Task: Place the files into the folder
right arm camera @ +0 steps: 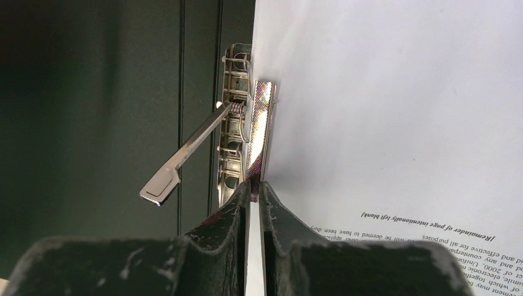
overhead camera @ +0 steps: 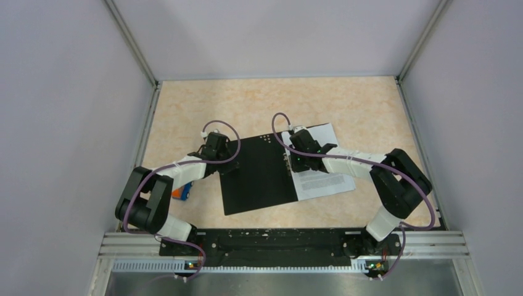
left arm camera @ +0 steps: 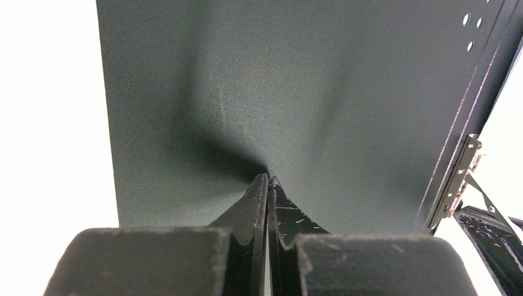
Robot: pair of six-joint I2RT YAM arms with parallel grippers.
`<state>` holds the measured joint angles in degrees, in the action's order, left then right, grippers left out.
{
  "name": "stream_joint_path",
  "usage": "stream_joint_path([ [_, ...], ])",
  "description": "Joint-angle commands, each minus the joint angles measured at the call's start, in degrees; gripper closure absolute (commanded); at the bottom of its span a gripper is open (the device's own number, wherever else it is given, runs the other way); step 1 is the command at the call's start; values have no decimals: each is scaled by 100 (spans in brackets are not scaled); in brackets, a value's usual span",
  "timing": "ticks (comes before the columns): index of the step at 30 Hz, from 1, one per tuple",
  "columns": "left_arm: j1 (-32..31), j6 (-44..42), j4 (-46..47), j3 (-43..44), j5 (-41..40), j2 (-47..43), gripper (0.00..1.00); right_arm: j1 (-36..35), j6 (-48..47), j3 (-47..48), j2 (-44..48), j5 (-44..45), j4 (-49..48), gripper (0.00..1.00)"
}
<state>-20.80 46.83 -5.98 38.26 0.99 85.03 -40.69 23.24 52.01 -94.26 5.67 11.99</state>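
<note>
Seen from overhead, the folder (overhead camera: 259, 179) lies open and flat at the centre of the frame, its inside a matte black with a fine grain. The files (overhead camera: 324, 182), thin white sheets printed with small black text, lie on its right half and stick out past its right edge. My left gripper (left arm camera: 269, 179) is clenched, fingertips together, bearing on the black left cover near its outer edge, where the card dimples and darkens around them. My right gripper (right arm camera: 254, 185) has its scuffed black fingers drawn almost together at the left edge of the top sheet. A thin white slit shows between them, and I cannot tell whether they pinch anything. Just beyond them, the metal spine clip (right arm camera: 237, 117) shows bright springs, an iridescent clamp bar and a flat lever (right arm camera: 185, 157) angled out over the black. A small orange-and-blue object (overhead camera: 181, 193) peeks out beside the left arm, at lower left. The table (overhead camera: 370, 111) is a mottled peach, stone-look surface enclosed by plain pale grey walls (overhead camera: 277, 37), with a ribbed aluminium rail (overhead camera: 284, 237) along the bottom.
</note>
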Motion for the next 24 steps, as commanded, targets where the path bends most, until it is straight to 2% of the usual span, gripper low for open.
stream_joint_path([
  [1,1,-45,-175,28,-314,171,97,16,57,25,164,19,-143,88],
  [12,-3,-93,-224,69,-437,151,97,-10,-62,761,683,336,823,74],
  [17,-17,-345,-493,232,-665,-133,82,-150,-226,1284,747,624,1331,65],
  [24,-237,-817,-1297,359,-1609,-911,60,-290,-540,1889,461,605,1728,55],
])
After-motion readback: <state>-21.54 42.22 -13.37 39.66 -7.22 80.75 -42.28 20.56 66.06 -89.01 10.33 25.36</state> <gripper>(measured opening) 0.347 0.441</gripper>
